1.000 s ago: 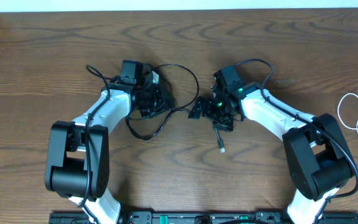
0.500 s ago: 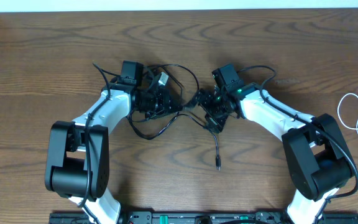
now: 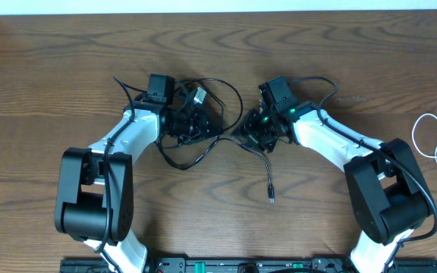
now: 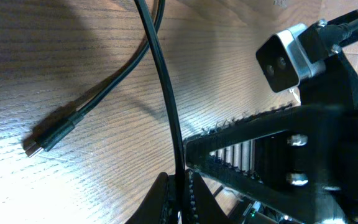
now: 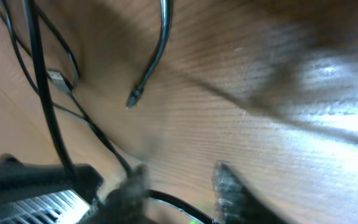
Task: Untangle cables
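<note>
Wood-grain table (image 3: 67, 61), seen from above: the black cable (image 3: 268, 178) loops around the left gripper (image 3: 196, 125), which is clamped on one strand. It then stretches sideways to the right gripper (image 3: 258, 136) just beside it, and its loose tail trails toward the near edge, ending in a plug (image 3: 271, 199). The right fingers straddle the strand in blur; whether they grip cannot be told. The white cable (image 3: 431, 140) lies coiled well apart, nearest the right arm. No lettering is legible.

The long cable (image 3: 268, 179) lies mid-worktop (image 3: 218, 45), running from the left hand (image 3: 196, 121) to the right hand (image 3: 253, 133). The short cable (image 3: 414, 133) lies at the right edge, well apart.
</note>
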### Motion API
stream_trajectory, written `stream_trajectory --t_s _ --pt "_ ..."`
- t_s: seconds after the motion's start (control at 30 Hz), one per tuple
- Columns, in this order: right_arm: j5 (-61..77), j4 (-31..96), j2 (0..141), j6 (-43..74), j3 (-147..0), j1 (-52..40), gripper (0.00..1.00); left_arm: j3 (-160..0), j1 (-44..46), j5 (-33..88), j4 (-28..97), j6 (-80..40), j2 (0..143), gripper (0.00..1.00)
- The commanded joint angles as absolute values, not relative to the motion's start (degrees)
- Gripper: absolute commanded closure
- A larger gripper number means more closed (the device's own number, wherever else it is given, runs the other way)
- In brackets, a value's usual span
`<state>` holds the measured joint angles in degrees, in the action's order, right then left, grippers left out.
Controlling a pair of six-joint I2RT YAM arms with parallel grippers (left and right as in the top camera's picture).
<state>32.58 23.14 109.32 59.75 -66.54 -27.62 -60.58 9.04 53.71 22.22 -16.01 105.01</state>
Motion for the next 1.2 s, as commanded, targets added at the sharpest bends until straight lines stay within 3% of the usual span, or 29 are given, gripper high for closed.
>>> stream_trajectory --t_s 0.0,0.03,0.1,0.13,0.3,0.57,0.97,1.07,1.17 --pt "32.1 23.9 109.1 39.4 -66.3 -27.7 0.78 -60.2 8.8 54.6 22.2 -14.6 105.6 0.92" --pt "32.1 24.1 109.1 36.8 -66.3 -27.7 0.76 -60.2 8.8 54.6 22.2 -14.6 105.6 0.92" --pt "32.2 25.7 109.1 30.7 -66.3 -27.8 0.52 -60.2 8.8 54.6 22.2 -14.6 105.6 0.93" --pt "32.0 26.3 109.1 27.4 -66.3 -27.9 0.5 -60.2 8.8 54.6 22.2 -14.6 105.6 0.92" --pt "32.1 27.4 109.1 16.5 -66.3 -28.9 0.57 -60.2 8.8 54.4 22.2 -14.6 105.6 0.92" --pt "31.6 27.7 109.1 9.4 -66.3 -31.1 0.76 -60.2 8.8 52.9 22.2 -14.6 105.6 0.92" --pt "25.7 29.0 109.1 5.0 -66.3 -31.7 0.89 -60.2 8.8 52.9 22.2 -14.6 105.6 0.92" --pt "19.3 29.8 109.1 4.8 -66.3 -31.7 0.99 -60.2 8.8 52.9 22.2 -14.6 105.6 0.93" --pt "12.2 32.3 109.1 5.0 -66.3 -31.5 0.99 -60.2 8.8 52.9 22.2 -14.6 105.6 0.92"
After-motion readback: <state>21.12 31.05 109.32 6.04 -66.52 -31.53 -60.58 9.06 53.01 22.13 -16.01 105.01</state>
